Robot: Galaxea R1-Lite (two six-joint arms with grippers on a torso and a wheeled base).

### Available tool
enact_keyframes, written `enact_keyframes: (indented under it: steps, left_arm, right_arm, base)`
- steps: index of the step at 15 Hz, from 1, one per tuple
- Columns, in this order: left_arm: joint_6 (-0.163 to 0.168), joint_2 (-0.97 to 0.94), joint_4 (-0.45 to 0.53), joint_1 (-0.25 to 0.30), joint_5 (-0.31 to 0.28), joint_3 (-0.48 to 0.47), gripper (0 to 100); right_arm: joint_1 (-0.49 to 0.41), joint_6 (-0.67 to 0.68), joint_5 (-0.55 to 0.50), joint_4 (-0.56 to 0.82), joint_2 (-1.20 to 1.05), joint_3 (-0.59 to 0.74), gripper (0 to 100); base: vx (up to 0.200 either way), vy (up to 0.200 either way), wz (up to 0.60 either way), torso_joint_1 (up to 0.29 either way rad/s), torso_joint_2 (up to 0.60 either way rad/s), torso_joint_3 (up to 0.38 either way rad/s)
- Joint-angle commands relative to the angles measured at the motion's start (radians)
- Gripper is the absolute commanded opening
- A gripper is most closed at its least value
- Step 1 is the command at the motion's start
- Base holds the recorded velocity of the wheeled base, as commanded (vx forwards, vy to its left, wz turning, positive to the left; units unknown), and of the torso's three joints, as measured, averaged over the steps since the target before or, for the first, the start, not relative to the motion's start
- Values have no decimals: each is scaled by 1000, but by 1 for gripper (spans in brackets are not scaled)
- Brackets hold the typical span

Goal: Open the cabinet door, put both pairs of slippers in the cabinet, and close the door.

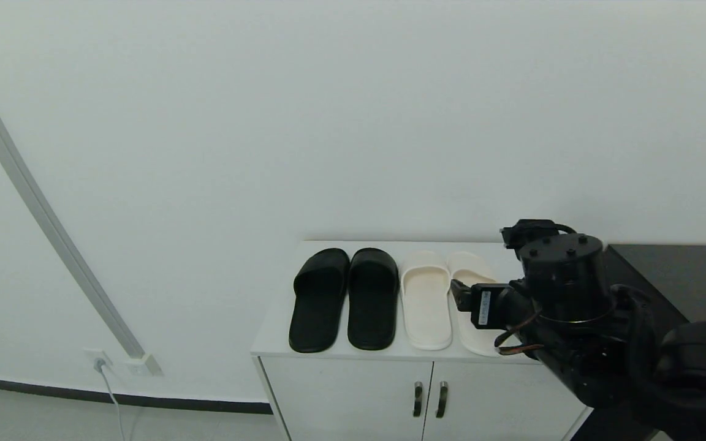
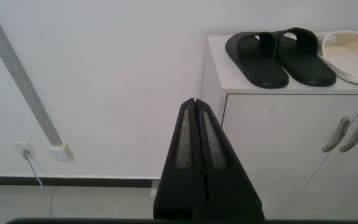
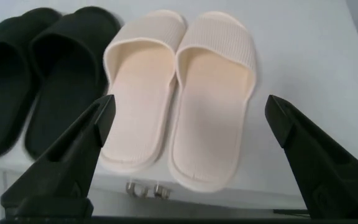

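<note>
Slippers, two pairs, sit on top of the white cabinet (image 1: 273, 343), none inside it. On the robot's left lie the black slippers (image 1: 344, 300), with the cream slippers (image 1: 426, 300) just beside them on the right. All four are parallel, toes toward the wall (image 1: 328, 122), heels near the front edge. Both doors (image 1: 353, 398) are shut; two metal handles (image 1: 429, 398) hang close together at the middle seam. The right gripper (image 3: 190, 109) hovers above the cream pair with its fingers spread wide, gripping nothing — contact with the slippers cannot be made out. The left gripper (image 2: 195, 102) sits off the cabinet's left front corner, higher than the top, fingers pressed flat together with nothing between them. A wall socket (image 1: 97, 358) with a plugged cable sits low on the wall — well apart from the cabinet.
</note>
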Motion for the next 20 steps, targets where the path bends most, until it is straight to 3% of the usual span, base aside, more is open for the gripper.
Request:
enact_keyframes:
  steps: [1, 9, 20]
  left_arm:
    - [-1, 1, 0, 0, 0, 1, 0]
    - [-1, 1, 0, 0, 0, -1, 0]
    - [-1, 1, 0, 0, 0, -1, 0]
  right_arm:
    - [11, 1, -17, -45, 108, -15, 100]
    - [4, -2, -44, -140, 303, -126, 100]
    - [-112, -61, -33, -142, 493, -347, 100]
  base:
    - [0, 0, 0, 0, 0, 0]
    - [0, 0, 0, 0, 0, 0]
    - [0, 0, 0, 0, 0, 0]
